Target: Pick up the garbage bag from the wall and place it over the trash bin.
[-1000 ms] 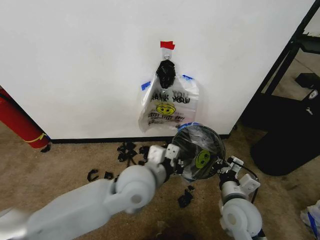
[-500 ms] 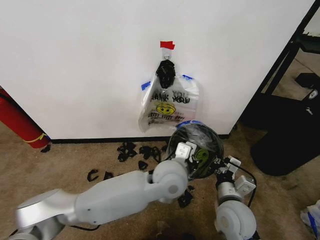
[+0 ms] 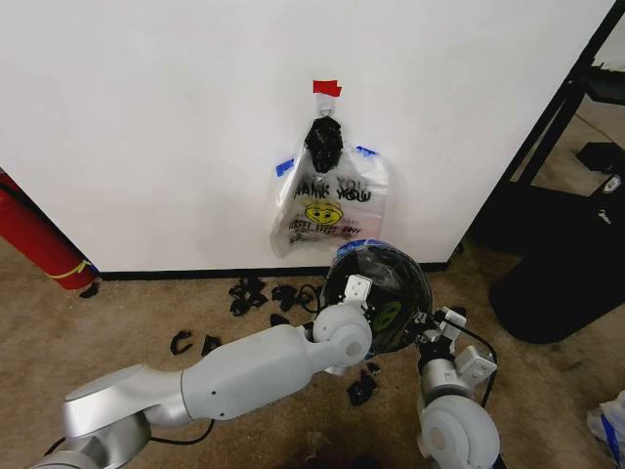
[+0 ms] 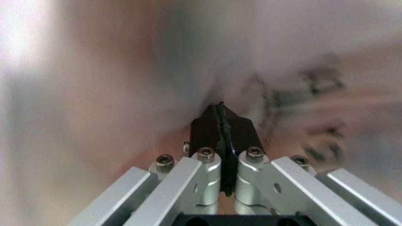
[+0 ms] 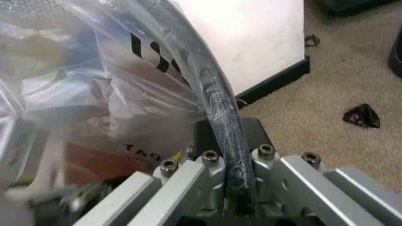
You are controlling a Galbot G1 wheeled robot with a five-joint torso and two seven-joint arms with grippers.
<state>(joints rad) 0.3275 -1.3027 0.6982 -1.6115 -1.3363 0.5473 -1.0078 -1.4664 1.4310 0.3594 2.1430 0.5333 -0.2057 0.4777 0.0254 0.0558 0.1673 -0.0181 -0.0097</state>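
One bag [image 3: 386, 293] draped over one bin [image 3: 344, 276] (smiley showing), left pincer [image 4: 221, 123] pressed together inside it, right pincer [image 5: 229, 136] pinching bag and rim, bunch [image 3: 330, 203] reading "THANK YOU" on wall [image 3: 156, 127] beyond

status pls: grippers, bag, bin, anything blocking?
Left gripper shut, inside the bin mouth. Right gripper shut on the trash bin rim and garbage bag film. Bag drapes the bin. Nothing blocking.

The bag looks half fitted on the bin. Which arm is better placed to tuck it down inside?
Probably the left: the left gripper sits over the trash bin mouth, shut and empty. The right gripper clamps bag and rim, anchoring them.
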